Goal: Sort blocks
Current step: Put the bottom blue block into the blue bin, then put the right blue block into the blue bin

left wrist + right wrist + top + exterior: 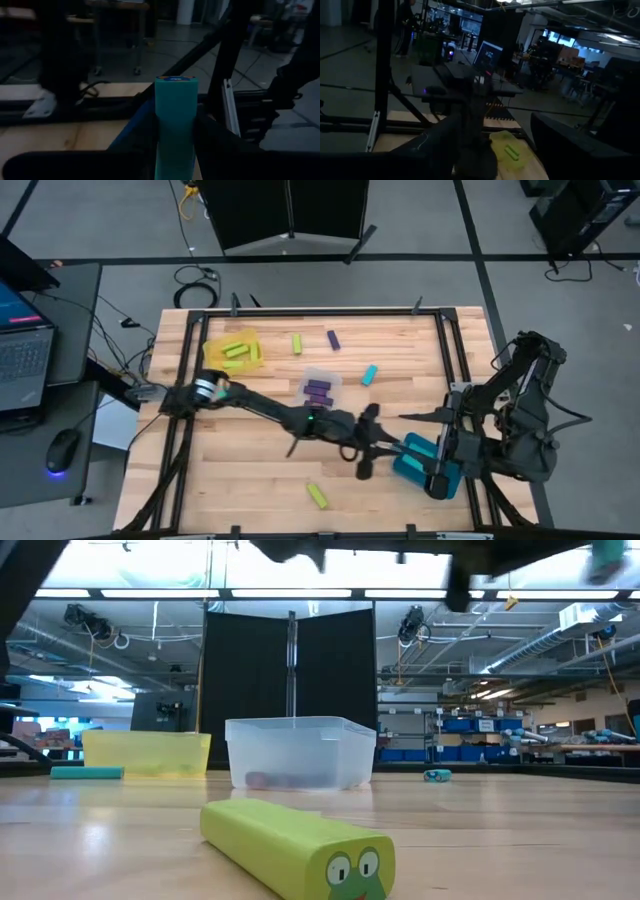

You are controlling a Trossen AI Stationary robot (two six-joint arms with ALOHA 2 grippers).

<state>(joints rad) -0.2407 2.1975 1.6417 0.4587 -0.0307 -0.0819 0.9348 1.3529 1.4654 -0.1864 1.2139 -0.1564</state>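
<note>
Cyan block [174,125] — long, rect., upright.

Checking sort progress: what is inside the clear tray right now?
In the high view the clear tray holds purple blocks, at least two. The low view shows only a dark blur at its floor through the frosted wall, so an exact count cannot be told.

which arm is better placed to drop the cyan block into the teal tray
Left. The left gripper is shut on a cyan block and reaches across the table close to the teal tray. The right gripper holds nothing and waits at the right edge.
</note>
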